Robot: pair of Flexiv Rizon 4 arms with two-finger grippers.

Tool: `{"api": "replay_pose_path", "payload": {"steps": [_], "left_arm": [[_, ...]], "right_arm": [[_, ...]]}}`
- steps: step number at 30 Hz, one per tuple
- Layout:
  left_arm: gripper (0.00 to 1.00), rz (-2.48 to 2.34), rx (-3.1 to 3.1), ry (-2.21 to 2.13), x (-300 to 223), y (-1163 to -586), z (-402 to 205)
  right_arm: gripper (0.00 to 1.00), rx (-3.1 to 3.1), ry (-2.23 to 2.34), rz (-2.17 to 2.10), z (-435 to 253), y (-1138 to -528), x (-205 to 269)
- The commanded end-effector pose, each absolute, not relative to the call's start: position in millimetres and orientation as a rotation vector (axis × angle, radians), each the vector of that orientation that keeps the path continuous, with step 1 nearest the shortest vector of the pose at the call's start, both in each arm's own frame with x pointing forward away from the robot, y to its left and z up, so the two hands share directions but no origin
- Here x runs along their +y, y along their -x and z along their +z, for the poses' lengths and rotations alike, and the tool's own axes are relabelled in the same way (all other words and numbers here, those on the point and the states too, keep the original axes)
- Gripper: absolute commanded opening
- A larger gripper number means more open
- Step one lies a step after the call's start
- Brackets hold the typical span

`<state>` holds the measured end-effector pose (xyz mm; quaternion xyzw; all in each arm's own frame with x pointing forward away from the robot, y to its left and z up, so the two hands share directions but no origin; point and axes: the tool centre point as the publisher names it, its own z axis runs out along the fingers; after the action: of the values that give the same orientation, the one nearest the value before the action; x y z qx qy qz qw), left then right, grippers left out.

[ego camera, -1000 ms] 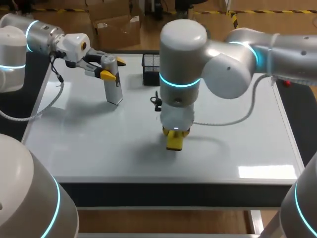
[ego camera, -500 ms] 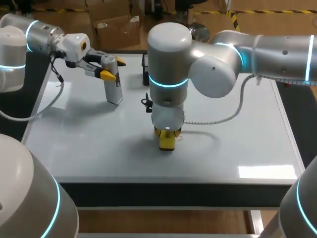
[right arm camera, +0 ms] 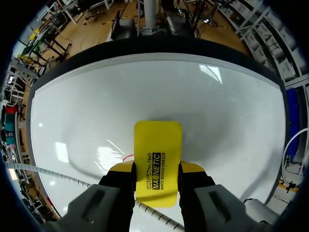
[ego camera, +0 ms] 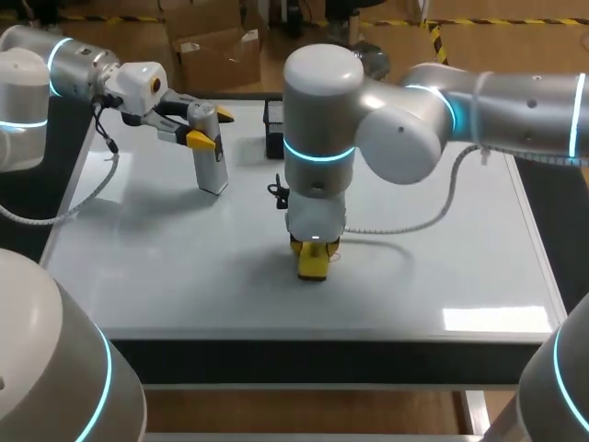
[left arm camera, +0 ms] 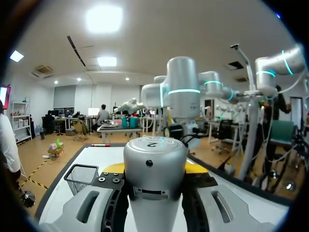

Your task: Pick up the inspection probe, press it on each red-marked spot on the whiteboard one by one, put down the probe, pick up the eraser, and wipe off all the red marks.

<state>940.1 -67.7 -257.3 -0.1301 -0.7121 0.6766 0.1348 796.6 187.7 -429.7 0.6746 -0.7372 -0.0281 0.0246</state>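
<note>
1. Left hand [ego camera: 212,127]. Ours, entering from the left side and held over the far left part of the whiteboard [ego camera: 442,230]. Its two yellow-tipped fingers pinch the inspection probe [ego camera: 213,166] from both sides, near its upper end.

2. Inspection probe. Grey and silver, standing nearly upright with a slight lean. Its lower end is down at the board, though we cannot tell whether it touches. In the left wrist view its rounded head fills the gap between the fingers.

3. Right hand [right arm camera: 157,169]. Our right arm comes in from the right and reaches past the middle, pointing straight down over the near middle of the board. Its fingers clamp the eraser [right arm camera: 158,145] from two sides.

4. Eraser. Yellow, oblong with rounded corners, black print on its face. It sticks out ahead of the fingers, with its far end down at the board.

5. Red mark [right arm camera: 127,157]. One thin, short stroke on the board, just beside the eraser.

6. Whiteboard. Glossy white, covering most of the surface.

7. Mesh basket [ego camera: 273,129]. Black, at the far edge of the surface, partly hidden behind our right arm.
</note>
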Motion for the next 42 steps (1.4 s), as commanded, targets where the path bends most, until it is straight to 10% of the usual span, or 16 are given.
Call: {"api": "replay_pose_path", "payload": {"steps": [1,42], "left_arm": [[0.0,1.956,-2.066,0.378,-67.4,-940.3,-255.5],[0.0,1.956,-2.066,0.378,-67.4,-940.3,-255.5]], "right_arm": [[0.0,-2.285,-2.087,-0.095,-432.0,-796.4,179.7],[0.0,-2.449,-1.911,-0.039,-399.6,-793.5,92.8]]}}
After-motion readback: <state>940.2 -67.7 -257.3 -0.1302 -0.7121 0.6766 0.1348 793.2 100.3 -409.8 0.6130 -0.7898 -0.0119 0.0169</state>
